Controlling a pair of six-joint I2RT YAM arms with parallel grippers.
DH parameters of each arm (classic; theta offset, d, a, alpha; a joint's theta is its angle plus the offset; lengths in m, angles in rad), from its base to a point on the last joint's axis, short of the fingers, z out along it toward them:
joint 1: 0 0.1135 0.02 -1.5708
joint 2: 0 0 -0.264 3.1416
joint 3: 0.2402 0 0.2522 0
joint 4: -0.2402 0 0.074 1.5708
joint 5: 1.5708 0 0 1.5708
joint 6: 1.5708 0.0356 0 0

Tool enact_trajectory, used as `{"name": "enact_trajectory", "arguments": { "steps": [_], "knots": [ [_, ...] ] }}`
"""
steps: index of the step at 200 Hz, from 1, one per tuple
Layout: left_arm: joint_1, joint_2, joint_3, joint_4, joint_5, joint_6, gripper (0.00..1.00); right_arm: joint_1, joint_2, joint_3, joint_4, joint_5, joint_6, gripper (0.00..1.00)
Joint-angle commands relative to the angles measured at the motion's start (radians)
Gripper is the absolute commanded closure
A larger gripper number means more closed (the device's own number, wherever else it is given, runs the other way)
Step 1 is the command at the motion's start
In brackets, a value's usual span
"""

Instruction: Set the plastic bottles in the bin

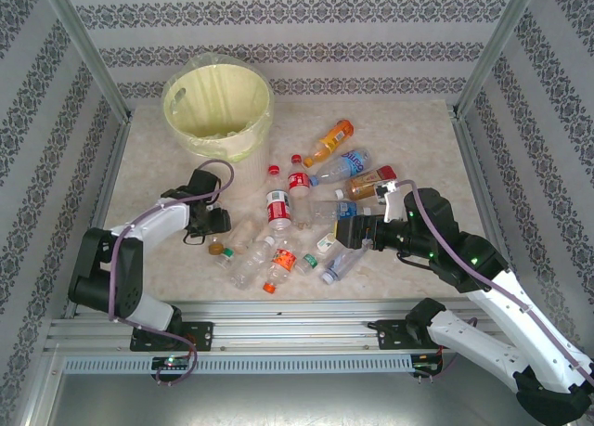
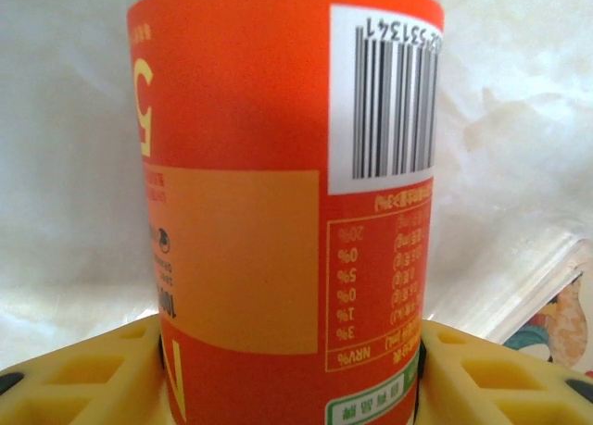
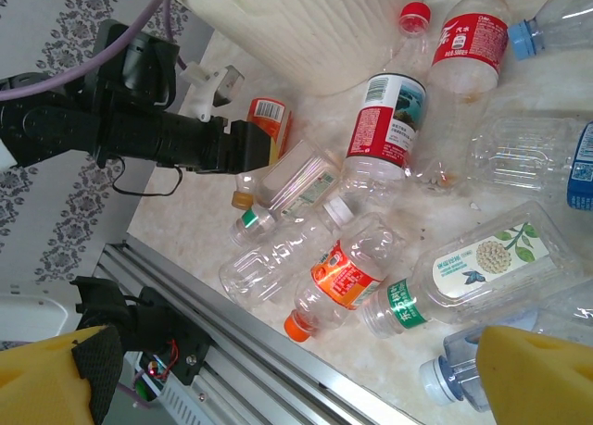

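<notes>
So, the yellow fingers (image 2: pixel 83 379) of the left gripper (image 2: pixel 292 383) press against both sides of a small plastic bottle with an orange label and a barcode (image 2: pixel 241 166), and they hold it by its body. This bottle is at the left edge of the heap, in front of the bin; whether it rests on the pale marbled table (image 1: pixel 148 175), I cannot tell. The yellow padded fingers (image 3: pixel 533 369) of the right gripper (image 3: pixel 296 374) stand wide apart with nothing between them, above the near right side of the heap. The other plastic bottles (image 1: pixel 278 208), mostly clear with red, green, blue or orange labels, lie scattered on the table between the two arms. The large round pale-yellow plastic bin (image 1: pixel 237 143) stands upright at the far left of the table, behind the bottles.
</notes>
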Motion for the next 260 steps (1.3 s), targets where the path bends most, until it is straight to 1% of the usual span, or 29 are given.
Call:
{"name": "enact_trajectory", "arguments": {
  "steps": [1, 30, 79, 109, 138, 165, 191, 228, 260],
  "knots": [
    [0.01, -0.076, -0.006, -0.04, -0.029, -0.027, 0.46, 0.011, -0.008, -0.007, 0.014, 0.004, 0.003, 0.02],
    [0.011, -0.178, 0.007, -0.124, -0.034, -0.032, 0.47, 0.012, -0.008, -0.002, 0.015, 0.003, 0.003, 0.02],
    [0.015, -0.399, 0.042, -0.299, -0.043, -0.037, 0.5, 0.012, -0.011, 0.009, 0.035, -0.01, 0.012, 0.02],
    [0.014, -0.502, 0.12, -0.417, -0.08, -0.041, 0.52, 0.012, -0.005, 0.028, 0.046, -0.023, 0.015, 0.02],
    [0.016, -0.542, 0.229, -0.488, -0.094, -0.017, 0.52, 0.013, -0.008, 0.035, 0.061, -0.033, 0.022, 0.02],
    [0.016, -0.52, 0.353, -0.517, -0.115, 0.013, 0.53, 0.013, -0.014, 0.043, 0.094, -0.057, 0.035, 0.02],
    [0.016, -0.449, 0.502, -0.528, -0.127, 0.057, 0.53, 0.013, -0.032, 0.061, 0.113, -0.063, 0.047, 0.02],
    [0.017, -0.297, 0.741, -0.54, -0.125, 0.111, 0.52, 0.012, -0.046, 0.128, 0.129, -0.052, 0.047, 0.02],
    [0.018, -0.14, 0.958, -0.554, -0.102, 0.145, 0.52, 0.012, -0.047, 0.205, 0.146, -0.026, 0.008, 0.02]
  ]
}}
